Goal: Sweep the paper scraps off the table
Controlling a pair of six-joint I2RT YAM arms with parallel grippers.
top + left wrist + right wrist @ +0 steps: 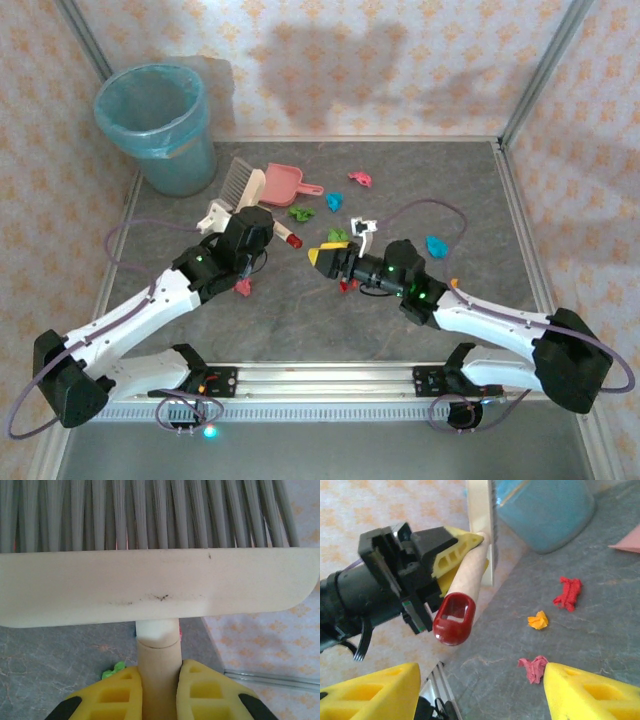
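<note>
On the bench [480, 200], top view: paper scraps [334, 201] lay scattered centrally; likely light, soft, best pushed by bristles [237, 180], not pinched. Left wrist: left tool [159, 695] clamped the brush handle [157, 667]. Right wrist: right tool [480, 695] hung part open, empty.

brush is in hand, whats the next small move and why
Probably move the right gripper toward the red end of the brush handle to grip it: it is open and empty, the left gripper clamps the brush, and paper scraps lie loose on the table.
</note>
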